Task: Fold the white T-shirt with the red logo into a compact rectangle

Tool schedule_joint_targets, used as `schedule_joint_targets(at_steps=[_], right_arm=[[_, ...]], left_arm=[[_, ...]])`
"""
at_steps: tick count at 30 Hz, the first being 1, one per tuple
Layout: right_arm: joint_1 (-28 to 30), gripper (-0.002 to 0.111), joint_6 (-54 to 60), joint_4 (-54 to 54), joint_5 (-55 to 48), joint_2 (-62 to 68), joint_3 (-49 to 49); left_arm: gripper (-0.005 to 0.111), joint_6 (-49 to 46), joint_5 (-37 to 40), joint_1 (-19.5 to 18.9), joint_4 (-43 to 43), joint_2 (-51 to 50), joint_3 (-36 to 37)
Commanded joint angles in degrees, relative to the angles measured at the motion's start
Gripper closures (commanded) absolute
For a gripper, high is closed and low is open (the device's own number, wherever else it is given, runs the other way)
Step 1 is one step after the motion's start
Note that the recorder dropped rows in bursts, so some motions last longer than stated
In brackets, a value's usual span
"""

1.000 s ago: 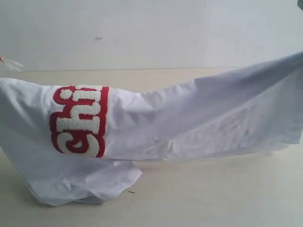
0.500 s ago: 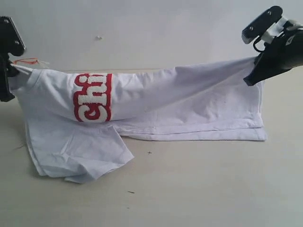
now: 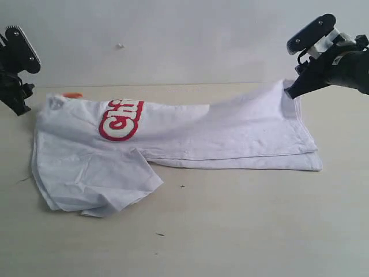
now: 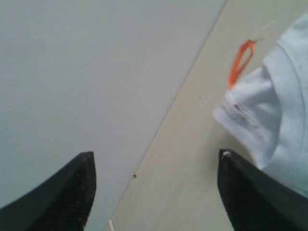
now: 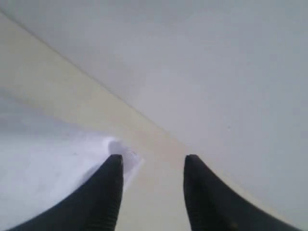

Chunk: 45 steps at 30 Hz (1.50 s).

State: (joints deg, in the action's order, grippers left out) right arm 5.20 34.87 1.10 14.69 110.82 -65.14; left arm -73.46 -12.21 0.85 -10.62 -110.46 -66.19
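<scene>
Cloth slack, nothing gripped at either end

At the left, the left gripper (image 4: pixel 155 159) hung off the collar end with its fingers (image 4: pixel 72 192) wide apart and only bare counter (image 3: pixel 230 231) between them. The orange tag (image 4: pixel 240 60) and the collar corner lay just beside it, apart from it. The white T-shirt (image 3: pixel 230 133) lay stretched across the counter, seemingly doubled along its length. The red logo (image 3: pixel 120 120) showed only its first letters near the fold, and one sleeve (image 3: pixel 98 184) spilled out toward the camera.

At the right, the hem corner (image 3: pixel 286 86) rose to meet the right gripper (image 5: pixel 151 161). Its fingers (image 5: pixel 108 192) stood apart too, and the cloth lay beside one of them, not between them.

The shirt looked like light, limp cotton that would sag and wrinkle wherever it was unsupported — no stiffness to carry a fold. It probably would not slip from a firm pinch. The sensible holds were the corners: collar end and hem end, pinched through both layers together so that the stack stayed aligned. The loose sleeve likely needed tucking in first, before the next fold across the length.
</scene>
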Motion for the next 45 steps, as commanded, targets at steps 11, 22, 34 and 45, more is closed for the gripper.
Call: schedule_joint_targets(at_steps=[11,22,34,45], right_arm=[[0.09,0.089,1.07,13.44,-2.91,-2.57,0.10],[0.09,0.108,-3.39,15.98,-37.58,-3.95,-9.97],[0.09,0.108,-7.92,15.87,-40.66,-1.10,-2.68],[0.09,0.108,-9.64,16.72,-38.80,5.98,-2.42]], left_arm=[[0.056,28.23,4.28,-0.07,-3.57,2.32,0.00],[0.107,29.45,38.39,0.13,-10.94,5.43,-5.71],[0.107,19.80,42.92,8.13,-21.28,3.61,5.60],[0.107,19.93,44.10,10.06,-20.58,-2.81,7.64]])
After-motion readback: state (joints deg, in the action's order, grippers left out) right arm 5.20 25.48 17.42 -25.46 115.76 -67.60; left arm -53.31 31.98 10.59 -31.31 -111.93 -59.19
